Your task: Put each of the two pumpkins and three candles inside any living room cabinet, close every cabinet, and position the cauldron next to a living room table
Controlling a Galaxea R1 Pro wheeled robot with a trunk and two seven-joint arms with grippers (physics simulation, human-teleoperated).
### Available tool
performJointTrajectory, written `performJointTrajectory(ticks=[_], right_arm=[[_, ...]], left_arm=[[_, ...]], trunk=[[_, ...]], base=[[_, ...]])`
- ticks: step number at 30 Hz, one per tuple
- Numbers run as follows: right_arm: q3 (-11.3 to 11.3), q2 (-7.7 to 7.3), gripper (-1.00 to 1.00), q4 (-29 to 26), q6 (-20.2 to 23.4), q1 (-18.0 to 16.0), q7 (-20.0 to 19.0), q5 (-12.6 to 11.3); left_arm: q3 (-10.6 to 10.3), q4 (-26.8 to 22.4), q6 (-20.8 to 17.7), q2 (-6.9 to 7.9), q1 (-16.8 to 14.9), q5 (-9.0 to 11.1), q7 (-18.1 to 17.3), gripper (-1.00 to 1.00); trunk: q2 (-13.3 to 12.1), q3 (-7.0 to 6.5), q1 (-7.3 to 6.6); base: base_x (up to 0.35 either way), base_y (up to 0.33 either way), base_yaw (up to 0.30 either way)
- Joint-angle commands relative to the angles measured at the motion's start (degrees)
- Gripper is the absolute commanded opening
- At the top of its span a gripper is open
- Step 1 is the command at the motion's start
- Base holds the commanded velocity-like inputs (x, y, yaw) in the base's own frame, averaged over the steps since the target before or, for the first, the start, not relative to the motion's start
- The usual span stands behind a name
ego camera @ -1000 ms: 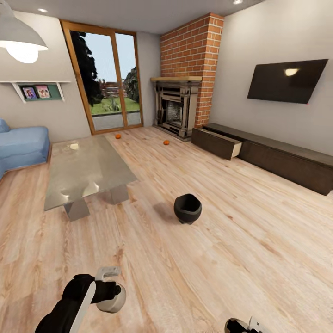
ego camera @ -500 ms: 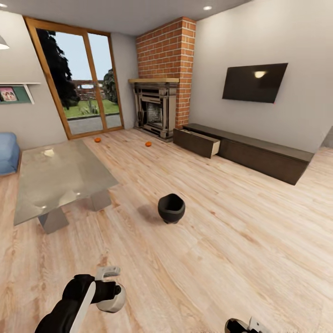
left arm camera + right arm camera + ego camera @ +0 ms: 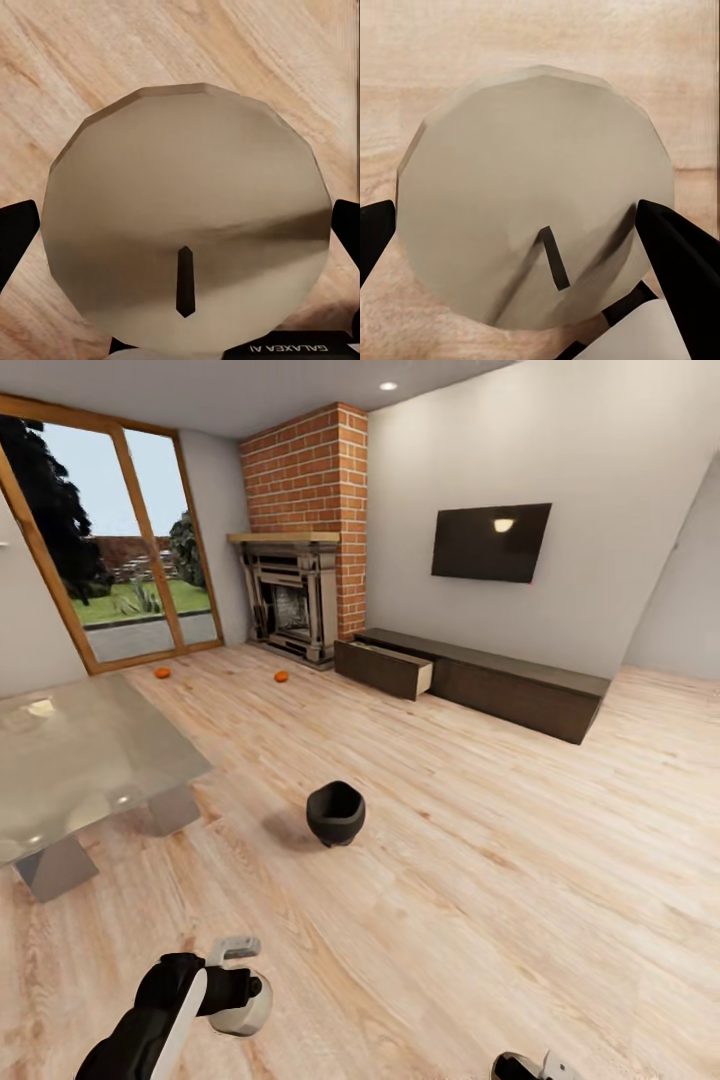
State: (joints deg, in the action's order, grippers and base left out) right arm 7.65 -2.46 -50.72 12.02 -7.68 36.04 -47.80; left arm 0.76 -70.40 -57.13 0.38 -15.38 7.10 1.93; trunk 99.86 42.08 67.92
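**A:** Far ahead of the left tool (image 3: 232, 972), on the pale plank floor (image 3: 520, 880), lie the two small ribbed orange pumpkins (image 3: 281, 677) (image 3: 162, 672), both short of the ornate grey-black fireplace surround (image 3: 290, 595) and neither one in the cabinet.

**B:** And the long low dark-brown wooden cabinet (image 3: 500, 685) itself?

**A:** Farther off and to the right of the left tool, against the wall under the flat black television (image 3: 490, 542). Its near drawer (image 3: 385, 667) stands pulled out, with a pale edge showing; I judge it ready to receive things, but I cannot see inside it.

**B:** Candles?

**A:** Two, one in each tool.

**B:** The small round black cauldron (image 3: 335, 812)?

**A:** Upright on the floor ahead of the left tool, near the glossy grey low worktop (image 3: 70, 760) but a clear gap apart. Whether that counts as next to it is doubtful; I would count that step as open.

**B:** So what is done?

**A:** As far as I can judge, nothing is finished: pumpkins and candles to stow, the drawer to shut, the cauldron perhaps to shift.

**B:** What are the tools carrying?

**A:** The left tool hangs low over the floor; its wrist camera faces a beige rounded disc (image 3: 187, 217) with dark fingers at either edge, spread wide and gripping it, a candle. The right tool (image 3: 540, 247) looks the same: fingers wide, around a candle.
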Motion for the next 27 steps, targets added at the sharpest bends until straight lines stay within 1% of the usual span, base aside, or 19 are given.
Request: performJointTrajectory(ticks=[1, 27], right_arm=[[0.00, 0.00, -1.00, 0.00, -0.03, -0.01, 0.00, 0.06], [0.00, 0.00, -1.00, 0.01, -0.27, -0.01, 0.00, 0.07]], left_arm=[[0.01, 0.00, 0.00, 0.02, 0.00, 0.02, 0.00, -1.00], [-0.02, 0.00, 0.00, 0.06, 0.00, 0.02, 0.00, -1.00]], trunk=[[0.00, -0.03, 0.00], [0.00, -0.70, 0.00]], base=[[0.000, 0.000, -0.273], [0.000, 0.000, -0.275]])
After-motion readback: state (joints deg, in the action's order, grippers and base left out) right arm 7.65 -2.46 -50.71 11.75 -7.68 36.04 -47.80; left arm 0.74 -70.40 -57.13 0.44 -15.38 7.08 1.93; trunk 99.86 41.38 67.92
